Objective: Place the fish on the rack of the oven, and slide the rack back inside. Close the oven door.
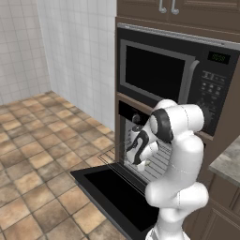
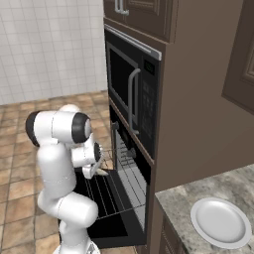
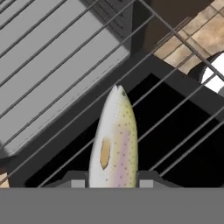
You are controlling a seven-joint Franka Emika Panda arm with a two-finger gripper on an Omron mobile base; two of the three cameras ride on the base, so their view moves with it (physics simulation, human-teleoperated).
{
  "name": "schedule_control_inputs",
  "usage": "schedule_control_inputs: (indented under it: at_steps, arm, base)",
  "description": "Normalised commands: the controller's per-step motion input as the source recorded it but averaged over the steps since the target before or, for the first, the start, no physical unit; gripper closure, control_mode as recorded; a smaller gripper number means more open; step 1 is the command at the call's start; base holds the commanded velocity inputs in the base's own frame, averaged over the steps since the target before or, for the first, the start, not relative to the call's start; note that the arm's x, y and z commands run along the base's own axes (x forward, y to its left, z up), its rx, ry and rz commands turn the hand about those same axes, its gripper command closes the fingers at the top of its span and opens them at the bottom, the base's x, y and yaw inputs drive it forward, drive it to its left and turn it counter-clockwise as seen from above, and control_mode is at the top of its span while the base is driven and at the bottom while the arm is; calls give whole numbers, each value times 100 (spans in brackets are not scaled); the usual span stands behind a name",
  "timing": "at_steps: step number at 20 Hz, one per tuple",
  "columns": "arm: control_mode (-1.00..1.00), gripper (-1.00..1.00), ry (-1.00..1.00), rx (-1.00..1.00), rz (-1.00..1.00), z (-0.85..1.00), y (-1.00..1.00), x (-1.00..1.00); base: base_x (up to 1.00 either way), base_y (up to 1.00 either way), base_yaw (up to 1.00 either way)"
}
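Because the fish is small and slim, it looks light, probably slick and a little soft, so the mid-body hold between the fingertips of the gripper suits it. The gripper is clamped on it, holding it just above the rack, which is pulled out over the dropped oven door. The rack seems bare, though the fish hides part of it. The oven cavity behind shows nothing inside.
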Motion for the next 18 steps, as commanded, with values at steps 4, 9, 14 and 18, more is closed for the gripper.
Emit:
schedule_control_inputs:
  at_steps: [4, 9, 14, 18]
  arm:
    - [-100, 100, -1, 0, -1, -67, 11, 38]
    - [-100, 100, -3, -3, -3, -87, 36, 36]
    - [-100, 100, -3, -6, -5, -100, 52, 38]
    - [-100, 100, -2, -5, -5, -97, 42, 40]
  base:
    - [0, 0, 0]
    - [0, 0, 0]
    - [0, 0, 0]
    - [0, 0, 0]
